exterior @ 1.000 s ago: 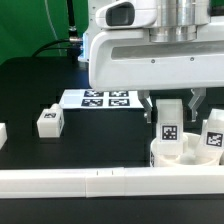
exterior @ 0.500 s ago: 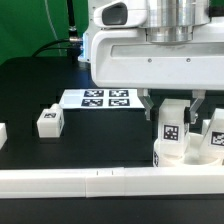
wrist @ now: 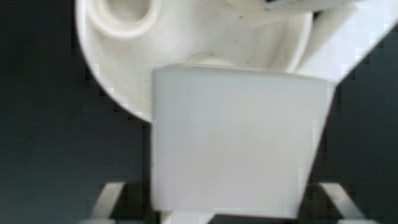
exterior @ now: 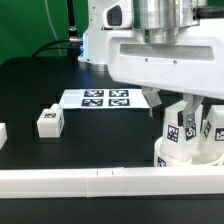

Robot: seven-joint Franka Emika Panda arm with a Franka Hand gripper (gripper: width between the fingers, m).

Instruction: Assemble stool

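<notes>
The stool's round white disc (exterior: 186,154) lies at the exterior view's right, close to the front rail. My gripper (exterior: 176,118) is shut on a white tagged leg (exterior: 173,132) that stands upright on the disc, its tag turned slightly askew. A second tagged leg (exterior: 212,128) stands on the disc just to the right. A third leg (exterior: 47,121) lies loose on the black table at the left. In the wrist view the held leg (wrist: 240,140) fills the middle between my fingers (wrist: 111,200), and the disc (wrist: 134,60), with a socket hole in it, lies beyond it.
The marker board (exterior: 105,98) lies flat behind the middle of the table. A long white rail (exterior: 90,181) runs along the front edge. A small white piece (exterior: 3,131) sits at the far left edge. The robot's white body looms over the right half.
My hand has turned about its upright axis with the leg in it. The leg's tag now sits skewed and a little further right. The loose leg has not moved.
</notes>
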